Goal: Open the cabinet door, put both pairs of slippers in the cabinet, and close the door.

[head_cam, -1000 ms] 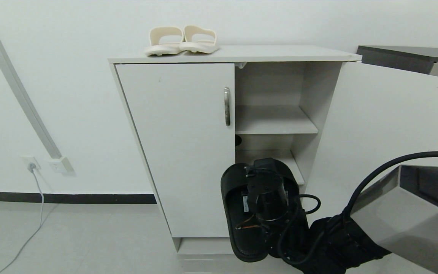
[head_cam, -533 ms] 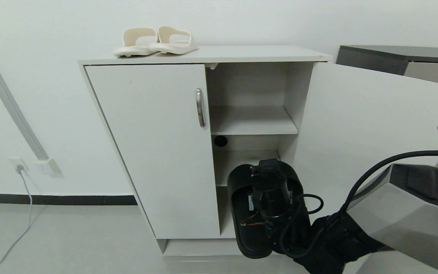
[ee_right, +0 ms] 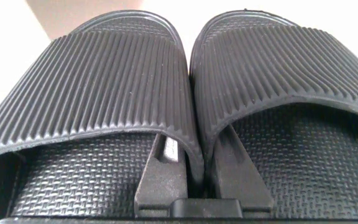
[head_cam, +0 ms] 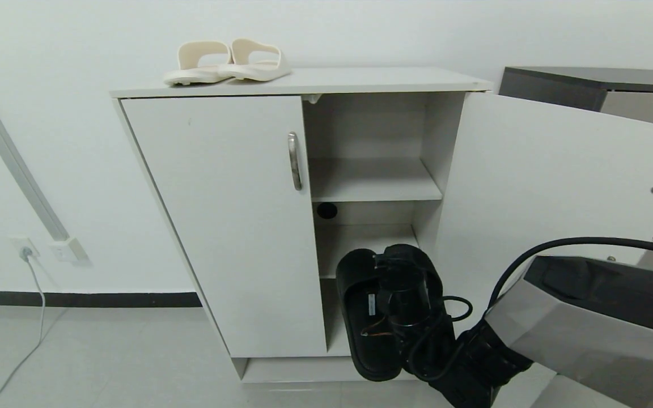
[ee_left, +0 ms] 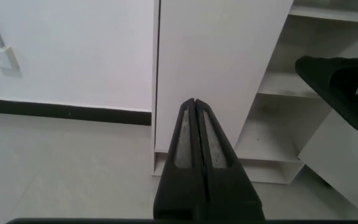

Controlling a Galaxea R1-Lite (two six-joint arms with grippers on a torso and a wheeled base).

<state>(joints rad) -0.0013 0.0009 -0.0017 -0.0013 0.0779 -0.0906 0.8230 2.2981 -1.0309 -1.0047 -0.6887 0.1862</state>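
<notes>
While the right door point(head_cam: 542, 187) stands swung wide, the opening step reads as done; the left door point(head_cam: 224, 215) is shut and may never need opening. The right tool point(ee_right: 197, 171) is clamped on the black slippers point(head_cam: 367, 323), its two fingers pinching the adjoining straps so both shoes hang as one bundle. They are just in front of the lower opening of the cabinet point(head_cam: 389, 79), below the middle shelf point(head_cam: 360, 243). They rest on no shelf yet, so I judge this pair mid-delivery. The cream slippers point(head_cam: 227, 61) sit side by side on the cabinet top, toward its left end, apart from either tool. The left tool point(ee_left: 194, 143) has its fingers pressed together on nothing, low down, facing the cabinet's base. Left to do: set down the black pair, fetch and stow the cream pair, then close the door.
</notes>
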